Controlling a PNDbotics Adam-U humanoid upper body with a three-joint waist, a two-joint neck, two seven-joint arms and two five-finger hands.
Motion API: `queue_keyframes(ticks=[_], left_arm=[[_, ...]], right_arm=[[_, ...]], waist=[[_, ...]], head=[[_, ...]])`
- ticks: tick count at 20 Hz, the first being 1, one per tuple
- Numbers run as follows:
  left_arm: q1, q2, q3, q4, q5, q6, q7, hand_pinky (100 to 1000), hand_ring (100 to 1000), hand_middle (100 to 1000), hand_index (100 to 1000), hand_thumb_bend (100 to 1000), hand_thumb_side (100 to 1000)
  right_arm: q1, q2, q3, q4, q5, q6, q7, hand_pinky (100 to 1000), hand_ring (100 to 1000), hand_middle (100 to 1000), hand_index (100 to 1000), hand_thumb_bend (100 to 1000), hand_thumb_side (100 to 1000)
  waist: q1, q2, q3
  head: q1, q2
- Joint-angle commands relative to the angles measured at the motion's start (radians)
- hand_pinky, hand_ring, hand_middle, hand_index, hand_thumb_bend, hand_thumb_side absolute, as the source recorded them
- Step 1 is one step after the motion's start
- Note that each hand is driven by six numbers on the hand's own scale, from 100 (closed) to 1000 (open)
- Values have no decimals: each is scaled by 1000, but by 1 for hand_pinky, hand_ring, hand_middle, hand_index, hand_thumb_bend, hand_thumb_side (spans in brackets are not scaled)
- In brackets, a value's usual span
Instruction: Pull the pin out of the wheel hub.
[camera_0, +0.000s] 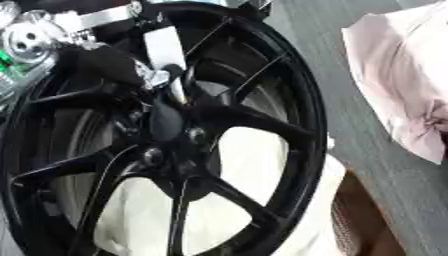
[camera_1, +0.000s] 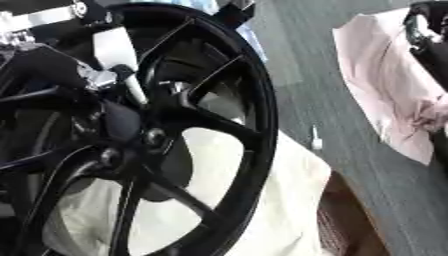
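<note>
A large black spoked wheel (camera_0: 289, 90) fills the left and middle of both views, with its dark hub (camera_0: 168, 122) left of centre. A thin pale pin (camera_0: 178, 91) stands out of the hub, pointing up. My left hand (camera_0: 109, 62), black with silver joints, comes in from the upper left. Its fingertips (camera_0: 156, 77) close on the pin's upper end. Only a dark part of my right hand (camera_1: 429, 35) shows, at the top right corner over a pink cloth, so its state cannot be told.
A white cloth (camera_0: 245, 165) lies under the wheel. The crumpled pink cloth (camera_0: 398, 85) lies at the right on a grey surface (camera_0: 350, 125). A brown edge (camera_0: 359, 220) runs along the lower right. A small white object (camera_1: 316, 140) lies beside the rim.
</note>
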Motion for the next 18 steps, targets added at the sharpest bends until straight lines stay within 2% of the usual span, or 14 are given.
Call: queue_keyframes(ticks=[1, 6, 9, 10, 11, 13, 18], left_arm=[[2, 65, 35, -38, 7, -7, 4, 621, 420, 291, 478, 100, 318], [37, 112, 72, -101, 47, -3, 35, 619, 385, 243, 428, 100, 299], [57, 135, 100, -138, 102, 5, 81, 621, 364, 217, 406, 100, 291], [64, 143, 109, -149, 121, 5, 98, 621, 361, 212, 401, 100, 354], [71, 151, 117, -159, 138, 4, 112, 622, 357, 205, 394, 100, 285], [90, 172, 136, -177, 169, -3, 136, 622, 349, 196, 390, 100, 288], [167, 233, 226, -205, 320, -39, 213, 623, 312, 137, 358, 100, 301]], right_arm=[[-6, -22, -12, -8, -5, -2, -5, 804, 803, 645, 764, 100, 584], [-8, -21, -12, -7, -3, -2, -6, 804, 803, 646, 764, 100, 591], [-9, -21, -11, -8, -1, -2, -5, 804, 803, 647, 764, 100, 556], [-10, -21, -11, -8, -1, -3, -4, 804, 803, 647, 765, 100, 573], [-11, -20, -12, -9, 0, -3, -4, 804, 803, 647, 764, 100, 548], [-11, -20, -12, -9, 0, -3, -4, 804, 803, 647, 764, 100, 543], [-9, -19, -16, -11, 2, -3, -9, 805, 803, 647, 764, 100, 537]], waist=[[-10, -32, 2], [-10, -35, 2], [-11, -38, 2], [-11, -39, 2], [-12, -40, 2], [-12, -42, 1], [-11, -50, 7]], head=[[-3, -14], [-9, -15], [-12, -16], [-13, -16], [-14, -17], [-17, -17], [-31, -17]])
